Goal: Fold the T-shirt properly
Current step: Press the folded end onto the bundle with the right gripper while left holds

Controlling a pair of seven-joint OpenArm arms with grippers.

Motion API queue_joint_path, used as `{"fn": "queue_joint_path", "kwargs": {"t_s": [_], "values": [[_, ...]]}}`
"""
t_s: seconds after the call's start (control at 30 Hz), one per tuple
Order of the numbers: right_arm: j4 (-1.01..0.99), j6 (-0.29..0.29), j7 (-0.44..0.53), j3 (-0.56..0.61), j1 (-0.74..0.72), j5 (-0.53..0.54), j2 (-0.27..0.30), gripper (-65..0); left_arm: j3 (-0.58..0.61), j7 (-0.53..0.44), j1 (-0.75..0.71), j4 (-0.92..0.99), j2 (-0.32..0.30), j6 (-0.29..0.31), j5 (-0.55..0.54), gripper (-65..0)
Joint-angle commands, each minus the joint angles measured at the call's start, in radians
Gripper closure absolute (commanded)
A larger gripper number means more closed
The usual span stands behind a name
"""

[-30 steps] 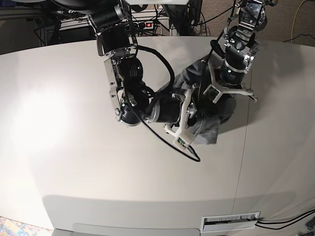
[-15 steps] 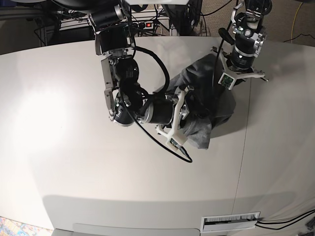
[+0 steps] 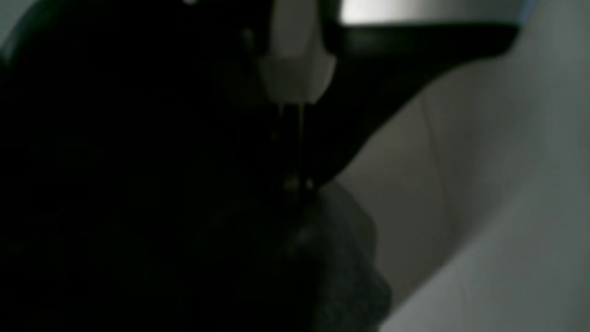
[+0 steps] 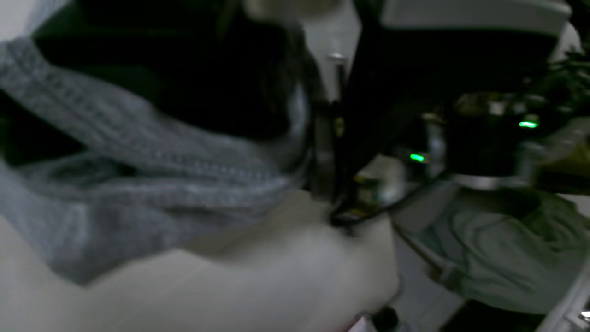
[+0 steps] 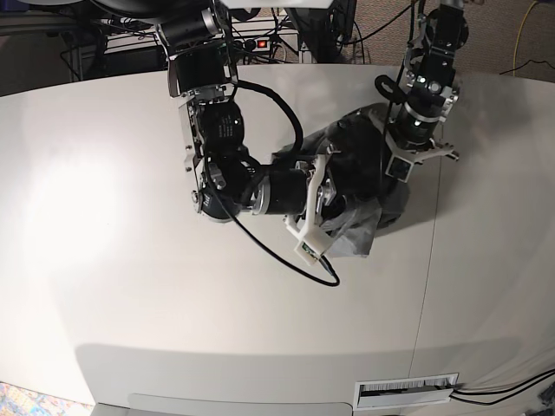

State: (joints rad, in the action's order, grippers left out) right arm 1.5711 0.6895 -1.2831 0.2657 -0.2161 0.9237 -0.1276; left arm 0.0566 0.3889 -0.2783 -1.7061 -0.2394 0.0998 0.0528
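Work surface is a pale desk [image 5: 217,329] with a seam running from its near edge toward the far right; a slotted vent [image 5: 406,391] sits at the near right edge. The near half of the desk carries nothing but shadow. The T-shirt [image 5: 364,225] lies bunched in a dark grey heap right of centre, toward the far edge, straddling nothing of the seam that can be confirmed.

The right gripper [image 5: 334,201] reaches in from the heap's left side, well above the desk. Its wrist view shows a ribbed grey fold [image 4: 138,152] draped at the fingers, raised off the desk; the fingers appear closed on it, though blur prevents certainty.

The left gripper [image 5: 395,169] points down onto the heap's far right part. Its wrist view is nearly black: narrow slit between the fingers [image 3: 295,78], cloth directly below; hold cannot be confirmed.

Cables and equipment [image 5: 277,35] lie beyond the far edge.
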Motion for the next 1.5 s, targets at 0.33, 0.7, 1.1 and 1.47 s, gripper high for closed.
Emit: {"fn": "queue_joint_path", "kwargs": {"t_s": [0.33, 0.7, 1.1, 1.47], "values": [[0.020, 0.009, 0.010, -0.002, -0.046, 0.036, -0.008, -14.6, -0.001, 0.007, 0.057, 0.013, 0.072, 0.081, -0.026, 0.0], [0.021, 0.009, -0.063, -0.172, -0.120, 0.038, -0.008, -14.6, -0.008, 0.074, 0.057, -0.052, 0.053, 0.077, 0.051, 0.0], [0.099, 0.009, -0.113, -0.207, -0.108, 0.134, 0.192, -14.6, -0.008, 0.092, 0.056, -0.059, 0.054, 0.078, 0.022, 0.0], [0.099, 0.009, -0.113, -0.207, -0.069, 0.108, 0.270, -14.6, -0.031, 0.322, 0.057, -0.203, 0.053, 0.081, -0.156, -11.4]]}}
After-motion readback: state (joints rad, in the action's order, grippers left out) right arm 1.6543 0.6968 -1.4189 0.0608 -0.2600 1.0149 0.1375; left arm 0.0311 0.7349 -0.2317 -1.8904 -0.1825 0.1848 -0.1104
